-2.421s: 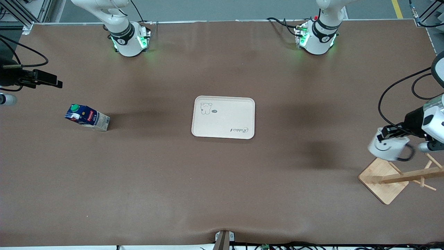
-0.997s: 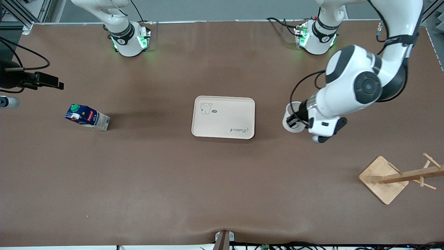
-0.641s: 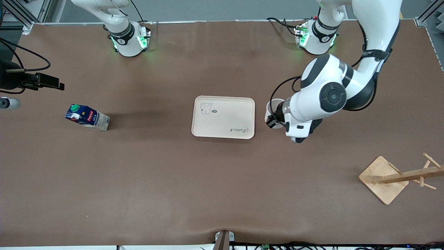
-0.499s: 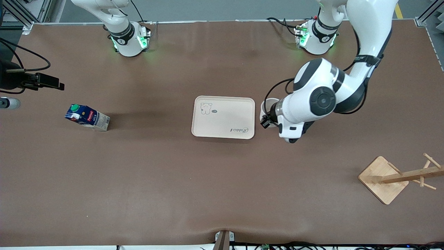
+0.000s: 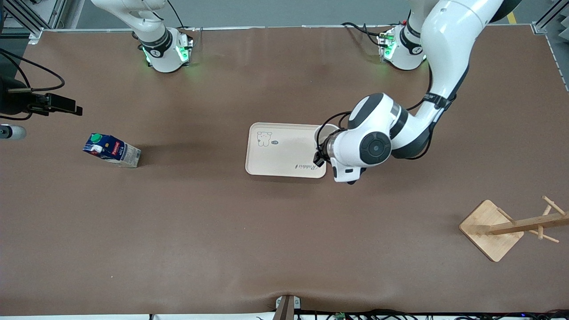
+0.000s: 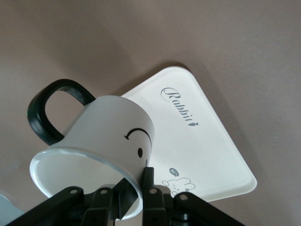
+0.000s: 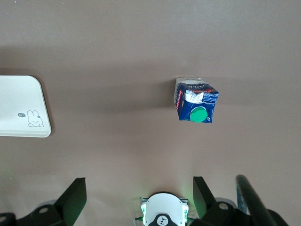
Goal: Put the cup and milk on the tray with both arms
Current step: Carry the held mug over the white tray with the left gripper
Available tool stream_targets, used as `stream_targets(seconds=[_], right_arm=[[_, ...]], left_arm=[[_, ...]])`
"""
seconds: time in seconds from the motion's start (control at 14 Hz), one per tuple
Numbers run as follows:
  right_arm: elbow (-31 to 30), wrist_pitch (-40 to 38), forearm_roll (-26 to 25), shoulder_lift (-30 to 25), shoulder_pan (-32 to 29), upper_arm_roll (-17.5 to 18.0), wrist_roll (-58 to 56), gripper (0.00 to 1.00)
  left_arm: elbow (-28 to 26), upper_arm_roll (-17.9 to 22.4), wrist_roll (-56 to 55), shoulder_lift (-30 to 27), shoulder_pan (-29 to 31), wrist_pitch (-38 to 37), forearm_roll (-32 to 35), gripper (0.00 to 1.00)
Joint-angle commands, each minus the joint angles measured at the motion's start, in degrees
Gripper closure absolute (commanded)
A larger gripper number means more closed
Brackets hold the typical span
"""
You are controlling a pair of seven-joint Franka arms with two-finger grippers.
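Front view taken as the clock face.

- Left gripper (image 5: 318, 155) is clenched on the cup (image 5: 326, 132), pinching the wall at the rim. In the left wrist view one finger sits inside the mouth and one outside, near the smiley. Rim pinch likely chosen because the black handle is left free and the base stays clear for set-down.
- Cup hangs tilted over the tray's (image 5: 284, 151) 3 o'clock edge, not yet down. It needs levelling before release, or it may tip.
- Tray surface is bare; the bear drawing is at its 10 o'clock corner.
- Milk (image 5: 111, 150) stands on the table well apart from the tray, at the tray's 9 o'clock, untouched.
- Right gripper (image 7: 136, 188) waits high over the table near the milk, jaws spread wide and holding nothing. Probably staged for that pickup.
- Wooden rack (image 5: 493, 229) at the tray's 4 o'clock.
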Motion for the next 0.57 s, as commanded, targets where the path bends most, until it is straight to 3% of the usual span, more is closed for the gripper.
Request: stream_targets(seconds=[0.0, 0.5], right_arm=[[0.6, -0.03, 0.05, 0.33, -0.31, 0.15, 0.6, 0.0], [0.6, -0.03, 0.05, 0.68, -0.4, 0.15, 0.6, 0.0]], left_arm=[[2.14, 0.07, -0.73, 2.74, -1.64, -0.32, 0.59, 1.0], [2.05, 0.07, 7.44, 6.26, -3.4, 1.6, 0.68, 1.0]])
